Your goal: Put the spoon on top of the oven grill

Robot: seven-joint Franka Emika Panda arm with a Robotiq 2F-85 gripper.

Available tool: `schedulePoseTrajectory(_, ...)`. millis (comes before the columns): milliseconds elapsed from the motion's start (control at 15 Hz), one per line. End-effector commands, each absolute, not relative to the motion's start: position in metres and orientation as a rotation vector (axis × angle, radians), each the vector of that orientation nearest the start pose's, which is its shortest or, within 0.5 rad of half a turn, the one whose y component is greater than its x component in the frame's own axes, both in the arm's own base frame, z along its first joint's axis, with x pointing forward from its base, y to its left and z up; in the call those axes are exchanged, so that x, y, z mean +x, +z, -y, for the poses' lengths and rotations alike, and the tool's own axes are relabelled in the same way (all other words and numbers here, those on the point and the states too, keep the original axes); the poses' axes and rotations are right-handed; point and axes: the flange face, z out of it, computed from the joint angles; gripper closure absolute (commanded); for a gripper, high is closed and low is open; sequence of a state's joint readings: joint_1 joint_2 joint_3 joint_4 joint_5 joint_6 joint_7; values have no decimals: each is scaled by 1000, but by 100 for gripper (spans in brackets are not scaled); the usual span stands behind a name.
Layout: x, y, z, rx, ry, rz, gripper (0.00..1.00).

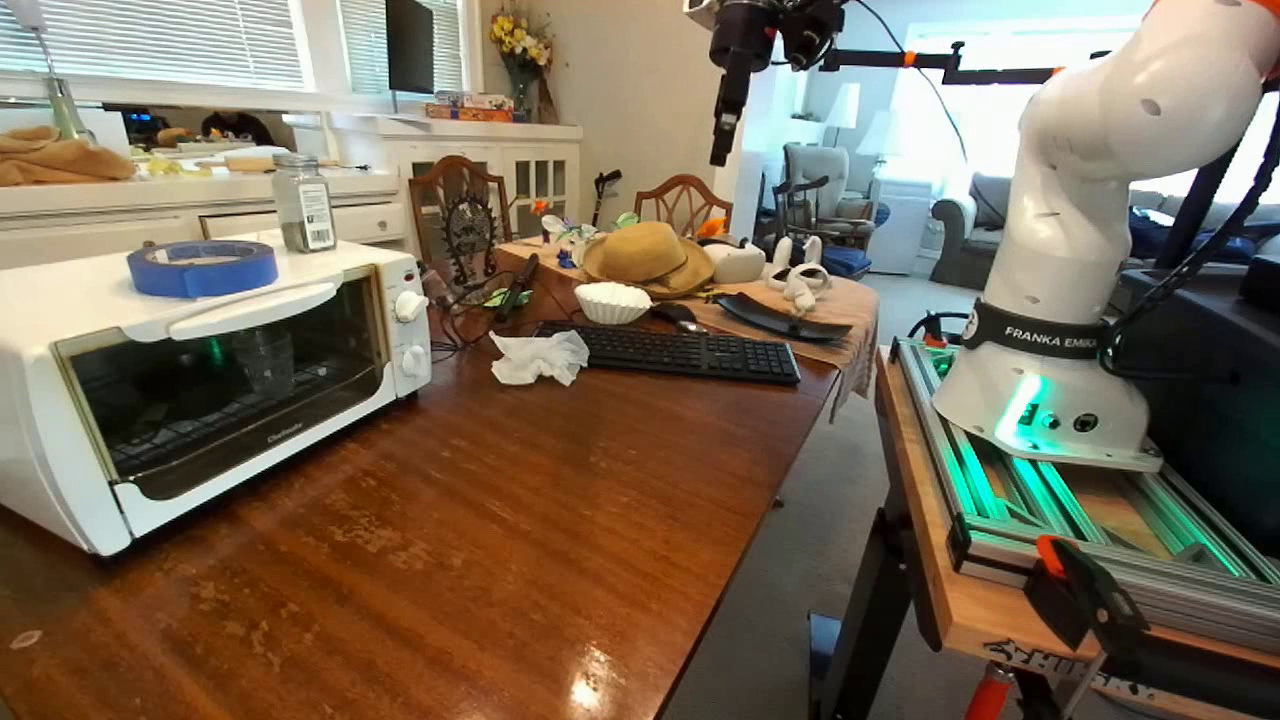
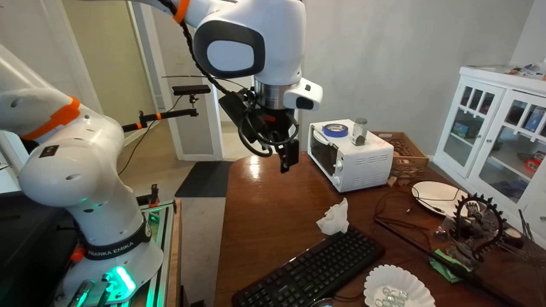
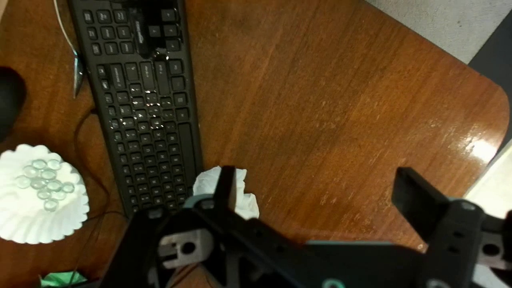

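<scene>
Currently, my gripper [image 3: 316, 176] hangs above the wooden table [image 3: 300, 100] with its fingers [image 3: 418, 196] spread wide; only tabletop shows between them in the wrist view, so I hold nothing. In an exterior view the oven grill [image 1: 215, 395] stands at the left of the frame, its dark glass door [image 1: 180, 405] closed. On top of it lies a roll of blue tape [image 1: 203, 275], with a glass jar [image 1: 303, 205] upright near it. At the upper left of my wrist view, just left of the black keyboard [image 3: 148, 132], I see a slim shiny piece [image 3: 78, 74]; I cannot tell whether it is the spoon. A black mouse [image 3: 10, 100] sits farther left, cut by the frame edge. At the lower left, a white fluted dish [image 3: 40, 228] holds clear glass beads [image 3: 48, 174]. Crumpled white tissue [image 3: 245, 198] lies beside the keyboard's lower right edge, partly hidden by one of my fingers. In an exterior view, a white plate [image 2: 431, 192] lies toward the right of the frame.
</scene>
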State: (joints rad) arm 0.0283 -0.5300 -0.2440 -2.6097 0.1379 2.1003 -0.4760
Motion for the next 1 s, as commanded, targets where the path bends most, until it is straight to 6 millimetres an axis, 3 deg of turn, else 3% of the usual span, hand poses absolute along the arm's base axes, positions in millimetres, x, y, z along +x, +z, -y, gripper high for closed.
schedulePoseTrajectory(0, 357, 401, 100, -2959, -40, 276, 0)
schedulePoseTrajectory(133, 344, 387, 120, -2999, 22, 247, 0)
schedulePoseTrajectory(467, 306, 342, 190, -3057, 98, 155, 0)
schedulePoseTrajectory(667, 288, 317, 230, -3087, 105, 14, 0)
schedulePoseTrajectory(733, 296, 336, 213, -3069, 82, 50, 0)
schedulePoseTrajectory(933, 295, 332, 219, -3071, 88, 41, 0)
